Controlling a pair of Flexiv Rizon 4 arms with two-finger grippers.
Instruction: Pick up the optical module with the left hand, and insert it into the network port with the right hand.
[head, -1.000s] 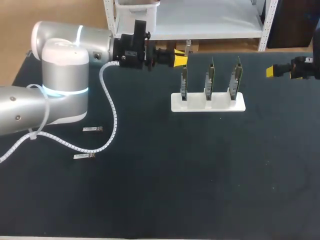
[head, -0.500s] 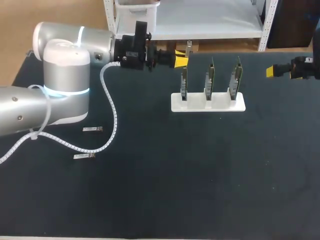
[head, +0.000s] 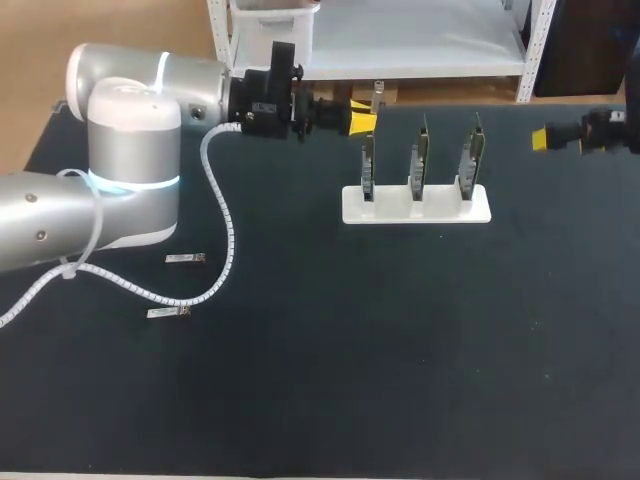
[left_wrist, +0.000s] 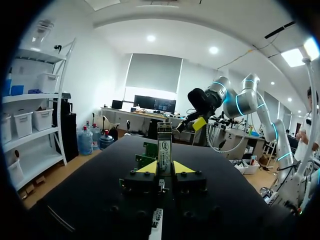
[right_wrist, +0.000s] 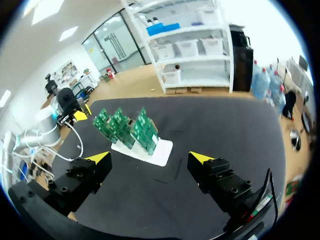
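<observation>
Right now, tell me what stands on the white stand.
Three green circuit boards stand upright in a row on the white stand. Their lower edges, where they seat in it, are covered and cannot be seen.

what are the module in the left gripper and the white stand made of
The module looks like metal: silvery grey casing, with a label on its face. The white stand is probably plastic: plain, smooth, matt white; a painted material is possible.
</observation>
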